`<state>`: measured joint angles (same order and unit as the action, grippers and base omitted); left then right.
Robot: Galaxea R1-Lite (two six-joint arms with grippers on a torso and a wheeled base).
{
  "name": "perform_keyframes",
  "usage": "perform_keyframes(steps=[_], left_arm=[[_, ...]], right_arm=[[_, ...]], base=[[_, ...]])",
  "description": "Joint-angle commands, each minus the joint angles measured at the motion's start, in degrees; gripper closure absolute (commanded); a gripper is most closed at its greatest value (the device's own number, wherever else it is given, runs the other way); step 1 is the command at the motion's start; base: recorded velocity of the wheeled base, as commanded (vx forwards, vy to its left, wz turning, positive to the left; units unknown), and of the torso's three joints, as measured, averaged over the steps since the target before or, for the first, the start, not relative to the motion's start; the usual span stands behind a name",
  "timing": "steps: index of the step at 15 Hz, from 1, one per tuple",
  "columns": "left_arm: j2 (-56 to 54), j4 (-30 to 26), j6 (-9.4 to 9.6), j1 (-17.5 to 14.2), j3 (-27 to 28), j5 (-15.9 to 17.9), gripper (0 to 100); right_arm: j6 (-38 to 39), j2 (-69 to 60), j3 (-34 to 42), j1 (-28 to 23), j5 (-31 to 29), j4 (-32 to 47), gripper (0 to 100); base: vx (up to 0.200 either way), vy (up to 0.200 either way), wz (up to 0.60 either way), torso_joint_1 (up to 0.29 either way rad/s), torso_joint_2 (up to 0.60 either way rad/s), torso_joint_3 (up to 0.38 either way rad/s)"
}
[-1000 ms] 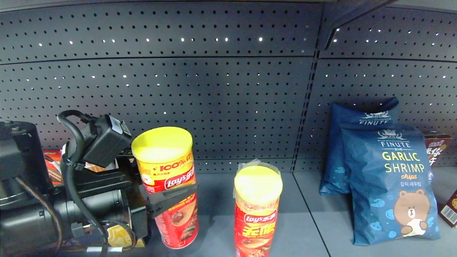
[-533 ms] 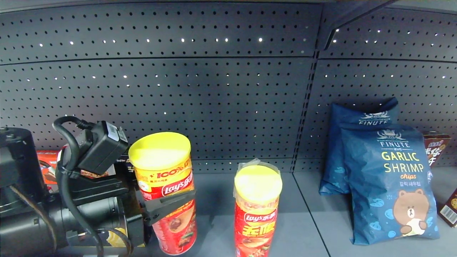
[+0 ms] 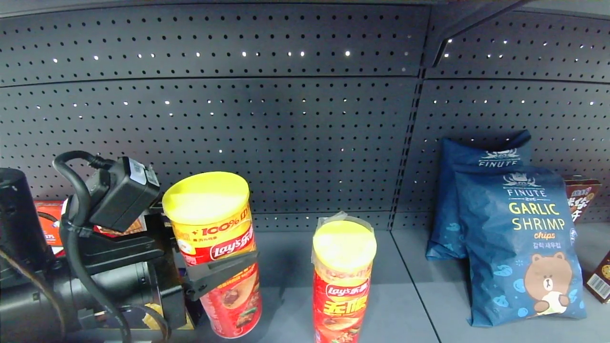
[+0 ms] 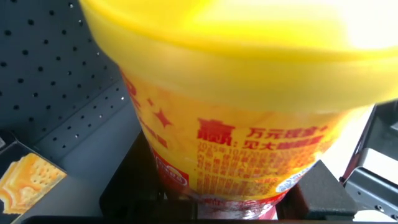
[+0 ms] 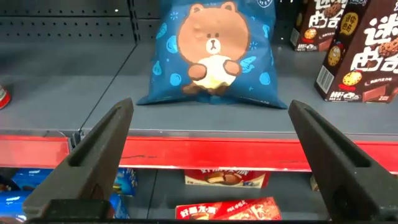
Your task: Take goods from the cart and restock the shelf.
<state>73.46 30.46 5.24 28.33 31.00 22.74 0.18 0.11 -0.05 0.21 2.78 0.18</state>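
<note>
The chip can (image 3: 214,247) looked like the usual cardboard tube with a glossy wrap and a snap-on yellow plastic lid. My guess: light, stiff enough around the body but dentable if you squeeze hard, a bit slick, and the chips inside would break easily. It's tall and narrow too, so probably tippy once let go. The best place to hold it is mid-body, well under the lid, since the lid would likely just pop off.

That's pretty much where the left hand (image 3: 224,267) had it: fingers closed around the middle of the tube, one finger running across the front. In the left wrist view the can (image 4: 249,124) sat right between the fingers, lid end toward the camera.

I'm using the other can standing on the shelf (image 3: 410,295) as the reference. The held can was to the left of that standing can (image 3: 343,281), near it but not touching, and tilted slightly with its lid leaning away. I couldn't tell if its base was on the shelf.

The right hand (image 5: 211,162) was spread wide and empty, off to the right of the standing can, facing the blue chip bag (image 5: 211,56).
</note>
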Motion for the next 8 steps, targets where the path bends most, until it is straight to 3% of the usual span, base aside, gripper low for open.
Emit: perform_keyframes(steps=[1,8], left_arm=[[1.8,-0.2,-0.14,-0.2,1.6,-0.1,100],[10.4,0.0,0.03,-4.8,6.3,0.1,100]], right_arm=[[0.0,0.1,0.0,0.1,0.0,0.0,0],[0.0,0.2,0.0,0.0,0.0,0.0,0]], base=[[0.000,0.000,0.00,0.000,0.00,0.000],[0.000,0.000,0.00,0.000,0.00,0.000]])
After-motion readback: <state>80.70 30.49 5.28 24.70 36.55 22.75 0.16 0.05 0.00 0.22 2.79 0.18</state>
